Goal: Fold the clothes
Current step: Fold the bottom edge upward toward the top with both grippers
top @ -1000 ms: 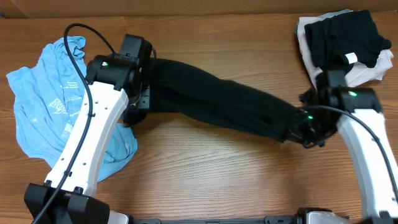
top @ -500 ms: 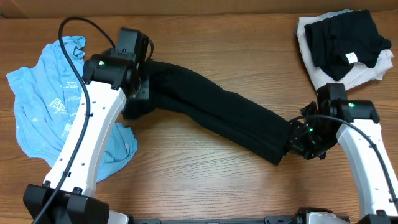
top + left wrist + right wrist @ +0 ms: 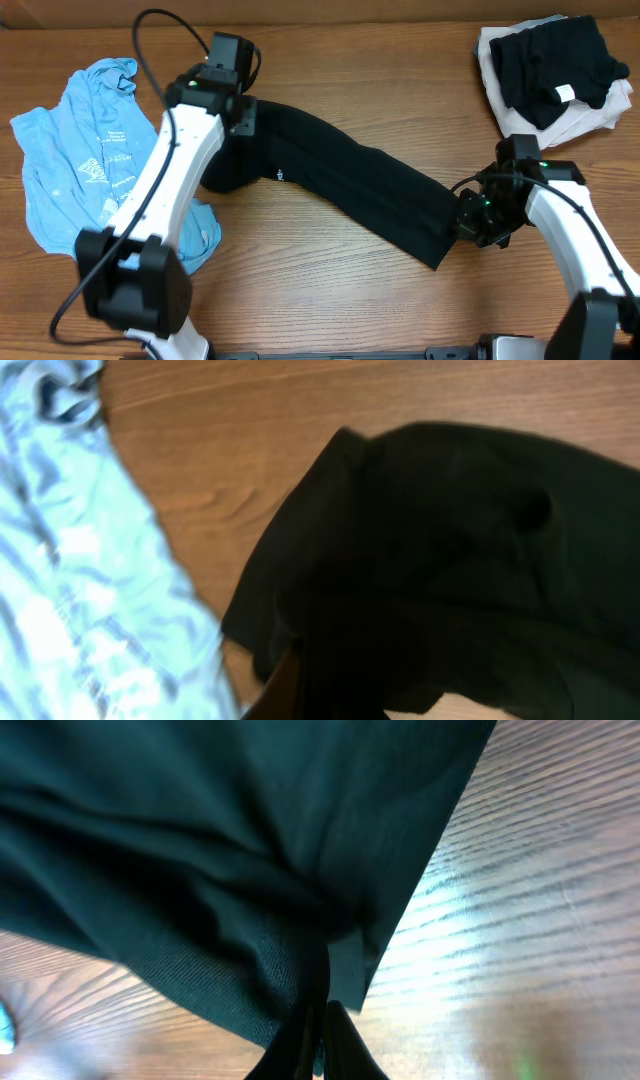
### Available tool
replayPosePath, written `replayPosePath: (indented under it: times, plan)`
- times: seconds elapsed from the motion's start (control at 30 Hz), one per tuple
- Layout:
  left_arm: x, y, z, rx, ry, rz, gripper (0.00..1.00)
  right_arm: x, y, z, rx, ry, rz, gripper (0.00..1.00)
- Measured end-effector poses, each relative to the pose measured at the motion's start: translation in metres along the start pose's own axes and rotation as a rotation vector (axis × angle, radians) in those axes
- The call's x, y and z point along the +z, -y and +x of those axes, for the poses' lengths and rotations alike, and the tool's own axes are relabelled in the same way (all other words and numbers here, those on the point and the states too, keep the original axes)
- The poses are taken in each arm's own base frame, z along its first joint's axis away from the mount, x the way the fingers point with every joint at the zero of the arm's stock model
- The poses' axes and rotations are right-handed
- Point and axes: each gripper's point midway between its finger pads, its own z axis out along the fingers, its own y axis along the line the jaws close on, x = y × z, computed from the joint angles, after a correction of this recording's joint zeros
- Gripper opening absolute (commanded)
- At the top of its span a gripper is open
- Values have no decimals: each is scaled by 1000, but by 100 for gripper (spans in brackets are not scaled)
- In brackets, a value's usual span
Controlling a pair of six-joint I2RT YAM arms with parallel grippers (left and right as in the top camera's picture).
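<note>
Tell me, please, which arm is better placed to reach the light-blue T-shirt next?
Probably the left: the left gripper holds the black garment beside the light-blue T-shirt; the right gripper sits far from it.

Too small to read from overhead: the white logo text (image 3: pixel 279 176) on the black garment (image 3: pixel 350 195) and the print (image 3: pixel 100 165) on the light-blue T-shirt (image 3: pixel 70 170). In the left wrist view, blurred and cropped at the left edge, that T-shirt; sunk in dark folds at the bottom edge, the left tool (image 3: pixel 330 695). Cropped likewise in the right wrist view, the right tool (image 3: pixel 322 1020), tips pinched on black cloth.
</note>
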Motion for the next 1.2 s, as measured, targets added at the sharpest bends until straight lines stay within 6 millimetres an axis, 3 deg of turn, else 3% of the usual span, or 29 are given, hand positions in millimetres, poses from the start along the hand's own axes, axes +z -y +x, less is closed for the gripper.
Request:
replayPosePath:
  times: [0.07,0.17,0.23,0.3,0.37,0.4,0.57,0.8,1.03,1.13,1.2]
  plan:
    - [18,6,-6,11,13,1,31,9,2,-4,9,-9,4,4]
    - [40,15,-19,7,53,5,80,16,0,-15,23,13,-4,26]
    - [51,19,-23,2,67,7,100,17,-1,-21,30,34,-12,44]
    - [56,20,-25,3,73,8,100,17,-3,-24,35,44,-18,62]
    - [56,21,-25,18,72,7,100,17,-2,-23,50,41,-16,93]
    - [56,20,-24,27,65,6,100,17,-2,-22,51,37,-14,100]
    - [31,12,-17,77,-26,-2,100,17,0,-20,72,29,-5,100]
    - [-37,0,-47,73,-7,32,100,20,3,-30,88,81,3,100]
    - [-54,-1,-47,77,-22,56,100,43,17,-18,169,63,21,99]
    - [-58,0,-46,77,-26,71,100,49,19,-20,189,82,9,87]
    - [-61,2,-49,74,-16,86,100,50,12,-27,181,123,-39,69]
